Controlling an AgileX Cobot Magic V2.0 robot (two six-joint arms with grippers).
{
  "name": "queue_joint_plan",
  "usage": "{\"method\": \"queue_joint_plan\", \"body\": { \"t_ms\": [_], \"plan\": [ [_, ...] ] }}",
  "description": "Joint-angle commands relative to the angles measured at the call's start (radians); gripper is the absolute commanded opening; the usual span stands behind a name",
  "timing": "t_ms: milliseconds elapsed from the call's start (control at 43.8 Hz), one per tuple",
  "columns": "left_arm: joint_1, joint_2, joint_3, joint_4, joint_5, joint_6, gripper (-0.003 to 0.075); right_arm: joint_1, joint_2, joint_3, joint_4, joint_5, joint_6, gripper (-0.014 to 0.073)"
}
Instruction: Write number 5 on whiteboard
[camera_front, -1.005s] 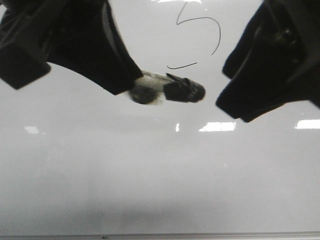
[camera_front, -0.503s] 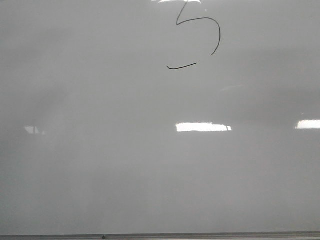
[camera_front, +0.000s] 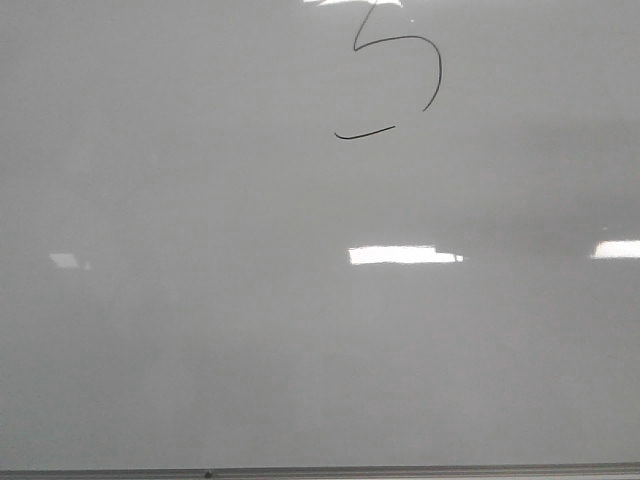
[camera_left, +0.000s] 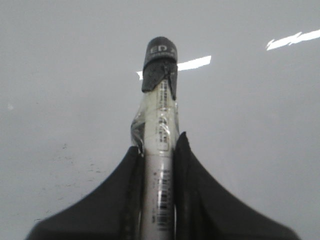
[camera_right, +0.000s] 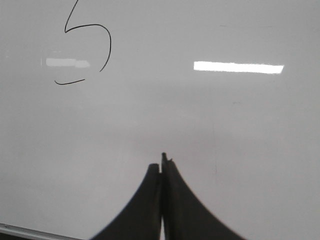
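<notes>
Whiteboard (camera_front: 200, 330): glossy pale grey-white surface filling the front view, thin grey metal edge strip along the 6 o'clock border. Several bright rectangular light reflections lie across it.

Number 5 (camera_front: 400, 75): thin black marker line at about 12 o'clock on the board in the front view, its top stroke running off the frame edge. Curved belly, with a separate short dash below and toward 7 o'clock of it. Also visible in the right wrist view (camera_right: 90, 47).

Marker (camera_left: 159, 130): white barrel wrapped in clear tape, black cap end pointing away from the wrist; whether the cap is fully seated is unclear in the soft focus.

Left gripper (camera_left: 159, 150): black fingers (camera_left: 122, 200) closed on the marker barrel, one on each side.

Right gripper (camera_right: 163, 165): fingers pressed together, nothing between them, hanging over bare board well apart from the number 5.
</notes>
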Motion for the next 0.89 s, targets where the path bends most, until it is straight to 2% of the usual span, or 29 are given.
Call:
{"method": "queue_joint_plan", "body": {
  "t_ms": [0,571,868],
  "plan": [
    [0.006,-0.003,-0.026,-0.032,-0.119,-0.011,-0.001,-0.007,0.006,-0.027,0.003,-0.093,0.003,-0.0062],
    [0.006,-0.003,-0.026,-0.032,-0.151,-0.011,-0.0011,-0.007,0.006,-0.027,0.003,-0.089,0.003,-0.0062],
    [0.006,-0.003,-0.026,-0.029,-0.223,-0.028,-0.0011,-0.007,0.006,-0.027,0.003,-0.089,0.003,-0.0062]
  ]
}}
